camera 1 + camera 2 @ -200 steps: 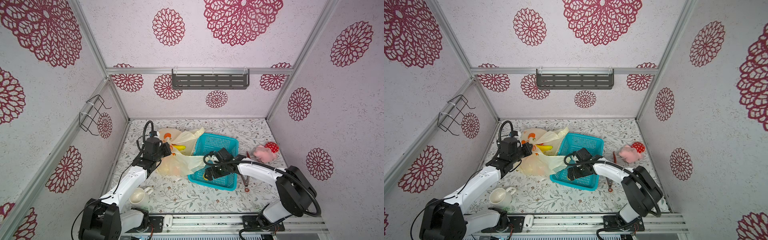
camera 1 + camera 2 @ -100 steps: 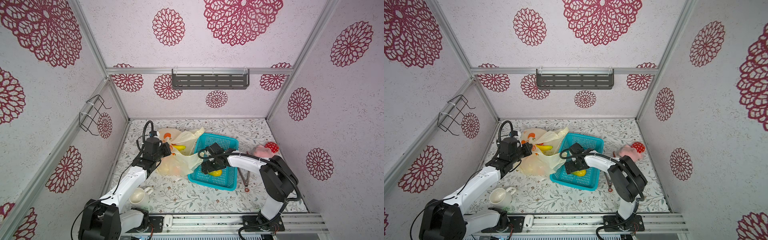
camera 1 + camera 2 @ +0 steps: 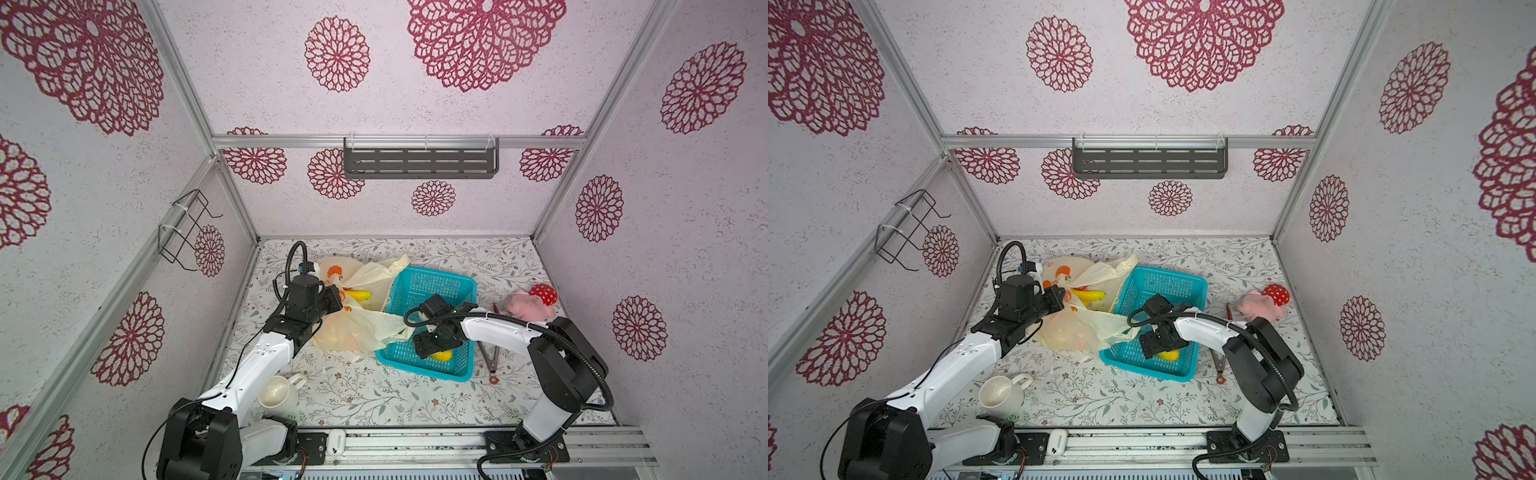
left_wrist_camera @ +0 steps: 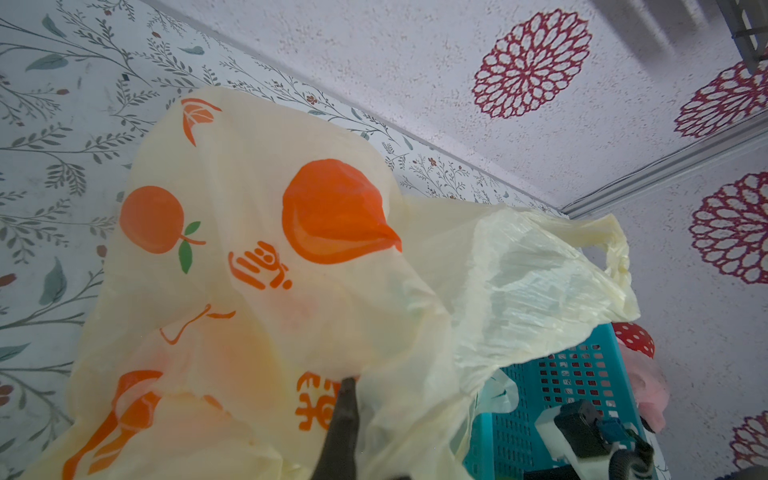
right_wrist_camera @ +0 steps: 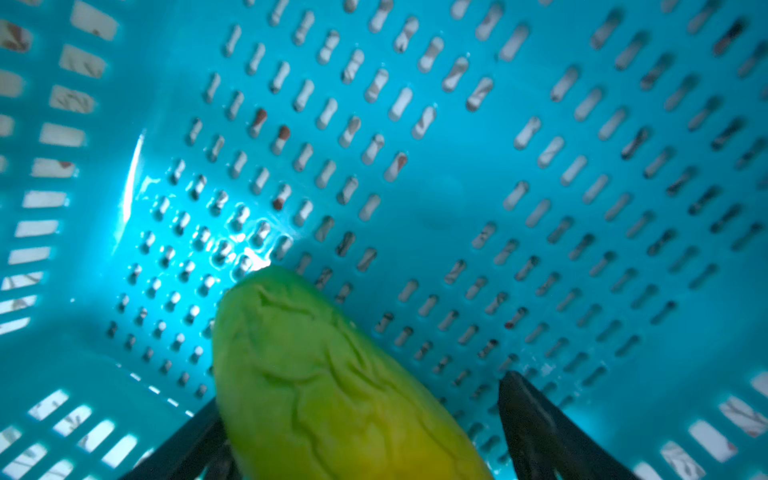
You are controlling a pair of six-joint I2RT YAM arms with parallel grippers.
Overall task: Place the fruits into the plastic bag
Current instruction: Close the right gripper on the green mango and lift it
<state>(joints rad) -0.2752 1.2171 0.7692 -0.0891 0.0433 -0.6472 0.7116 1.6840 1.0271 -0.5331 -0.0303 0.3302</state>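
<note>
The cream-yellow plastic bag (image 3: 357, 328) (image 3: 1077, 328) (image 4: 291, 249), printed with oranges, lies left of the teal basket (image 3: 432, 282) (image 3: 1163, 278). My left gripper (image 3: 338, 297) (image 3: 1064, 296) (image 4: 349, 386) is shut on the bag's upper edge and holds its mouth up. A yellow banana (image 3: 359, 295) (image 3: 1090, 295) shows in that mouth. A yellow-green mango (image 3: 441, 355) (image 3: 1169, 354) (image 5: 332, 395) lies on the basket's floor (image 5: 457, 166) near its front wall. My right gripper (image 3: 434, 351) (image 5: 363, 392) reaches down over it, open, with one finger on each side of the mango and a gap beside it.
A red white-spotted mushroom plush (image 3: 544, 293) and a pink plush (image 3: 525, 305) lie right of the basket. Metal tongs (image 3: 490, 357) lie along its right side. A cream mug (image 3: 280, 392) stands upright at the front left.
My right gripper has moved from the basket's left edge by the bag into the basket and down around the mango. The left gripper and bag have stayed put.
</note>
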